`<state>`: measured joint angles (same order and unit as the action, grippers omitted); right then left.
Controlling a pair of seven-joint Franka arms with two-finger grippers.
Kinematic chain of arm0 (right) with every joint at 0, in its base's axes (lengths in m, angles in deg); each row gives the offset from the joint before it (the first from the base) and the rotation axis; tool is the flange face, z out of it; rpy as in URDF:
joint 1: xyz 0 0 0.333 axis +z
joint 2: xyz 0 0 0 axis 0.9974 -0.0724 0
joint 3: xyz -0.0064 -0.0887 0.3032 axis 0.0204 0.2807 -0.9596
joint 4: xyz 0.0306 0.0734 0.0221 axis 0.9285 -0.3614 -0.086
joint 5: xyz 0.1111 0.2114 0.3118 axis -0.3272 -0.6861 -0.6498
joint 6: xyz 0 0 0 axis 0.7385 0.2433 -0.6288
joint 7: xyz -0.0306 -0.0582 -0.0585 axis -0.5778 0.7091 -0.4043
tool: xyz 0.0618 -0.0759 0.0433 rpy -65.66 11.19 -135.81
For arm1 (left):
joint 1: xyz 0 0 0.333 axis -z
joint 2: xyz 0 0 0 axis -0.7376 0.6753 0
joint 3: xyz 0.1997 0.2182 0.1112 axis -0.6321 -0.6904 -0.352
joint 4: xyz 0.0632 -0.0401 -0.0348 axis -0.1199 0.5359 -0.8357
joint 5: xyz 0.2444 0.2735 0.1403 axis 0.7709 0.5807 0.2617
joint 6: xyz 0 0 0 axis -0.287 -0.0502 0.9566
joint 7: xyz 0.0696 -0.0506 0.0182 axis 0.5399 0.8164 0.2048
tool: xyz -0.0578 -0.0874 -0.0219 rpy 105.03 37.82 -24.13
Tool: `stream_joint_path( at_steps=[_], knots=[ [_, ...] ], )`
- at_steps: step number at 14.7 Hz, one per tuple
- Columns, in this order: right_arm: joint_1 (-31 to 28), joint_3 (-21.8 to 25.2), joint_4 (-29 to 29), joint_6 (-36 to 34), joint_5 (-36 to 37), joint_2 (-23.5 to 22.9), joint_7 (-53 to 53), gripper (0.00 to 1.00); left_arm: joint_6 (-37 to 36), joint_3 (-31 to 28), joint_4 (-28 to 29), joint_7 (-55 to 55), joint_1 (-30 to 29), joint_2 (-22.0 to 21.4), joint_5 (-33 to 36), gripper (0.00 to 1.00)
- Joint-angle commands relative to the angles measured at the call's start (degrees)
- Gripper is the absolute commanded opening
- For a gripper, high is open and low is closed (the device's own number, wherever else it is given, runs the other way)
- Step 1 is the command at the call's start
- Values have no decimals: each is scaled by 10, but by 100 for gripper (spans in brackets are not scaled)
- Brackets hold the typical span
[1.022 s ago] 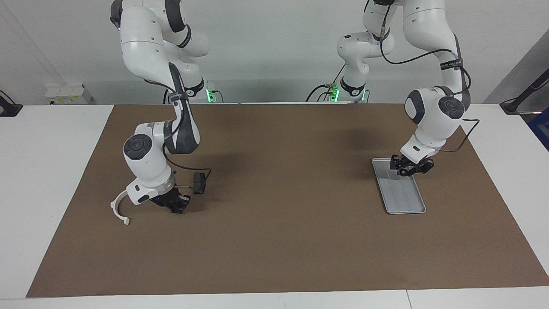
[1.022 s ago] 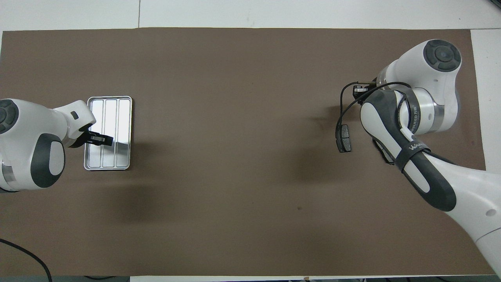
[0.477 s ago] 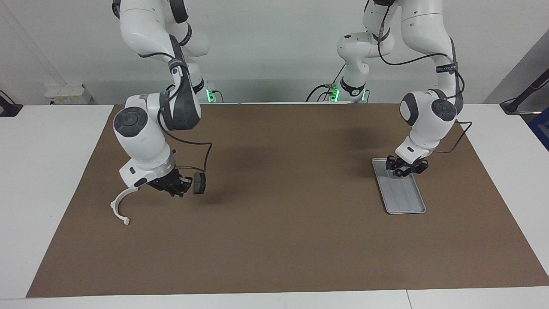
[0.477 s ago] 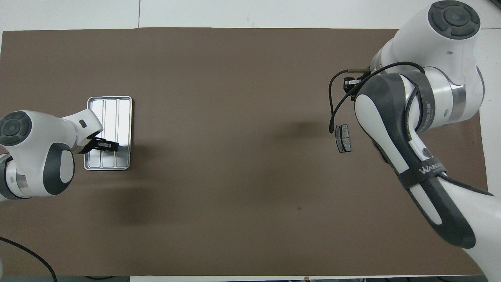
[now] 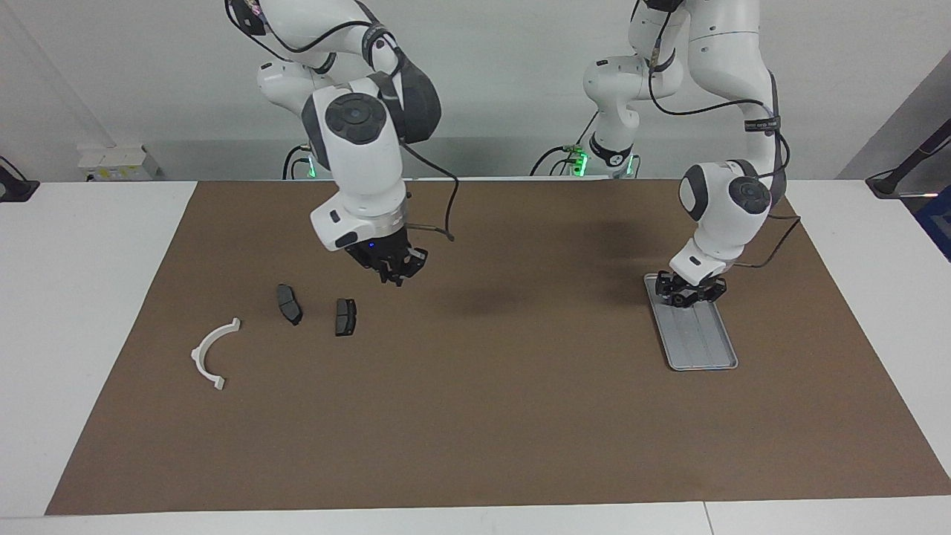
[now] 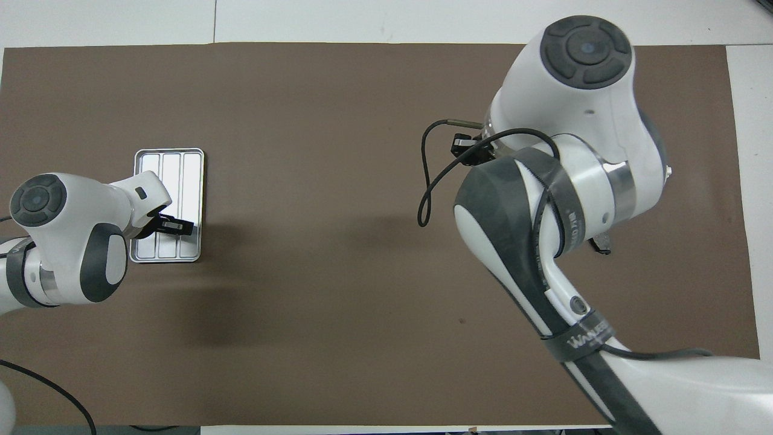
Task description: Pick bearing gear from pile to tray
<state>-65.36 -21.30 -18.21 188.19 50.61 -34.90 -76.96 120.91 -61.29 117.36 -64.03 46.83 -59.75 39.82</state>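
Tray (image 5: 712, 355) under left gripper (image 5: 687, 295) (grip unclear); right gripper (image 5: 394, 273) closed, raised over mat (image 5: 475, 416)

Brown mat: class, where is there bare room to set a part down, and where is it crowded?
Bare: the wide mat between the grey pads and the tray. Crowded: beside the white bracket and pads, and the tray's nearer end under the left gripper.

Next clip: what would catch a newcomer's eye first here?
The right gripper hangs shut, raised above the brown mat beside two dark brake-pad plates and a white half-ring bracket. At the left arm's end of the table, the left gripper sits low over the silver tray.
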Motion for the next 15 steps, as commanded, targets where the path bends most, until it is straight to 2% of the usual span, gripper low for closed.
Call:
stream_joint_path(
  at_steps=[1,2,3,7,9,12,13,15],
  knots=[
    [25,-2,3,2,-20,3,-68,0,17,-5,18,11,17,-5,-7,41],
    [39,-2,0,9,-20,2,-91,0,17,-5,18,9,17,-5,-7,82],
    [57,-2,-6,20,-20,0,-120,0,17,-5,18,9,17,-4,-5,92],
    [88,-2,-46,70,-16,-6,-169,0,17,-5,15,12,34,-4,-5,94],
    [103,-2,-67,100,-11,-16,-187,0,17,-5,11,50,49,-3,-5,94],
    [106,-2,-109,149,-10,-17,-190,0,6,-5,0,72,65,-4,-5,100],
    [106,-2,-121,167,-9,-18,-193,0,-13,-5,-3,72,64,-11,-5,100],
    [116,-1,-137,196,-8,-30,-196,0,-91,-5,-52,88,64,-16,-5,100]
  ],
)
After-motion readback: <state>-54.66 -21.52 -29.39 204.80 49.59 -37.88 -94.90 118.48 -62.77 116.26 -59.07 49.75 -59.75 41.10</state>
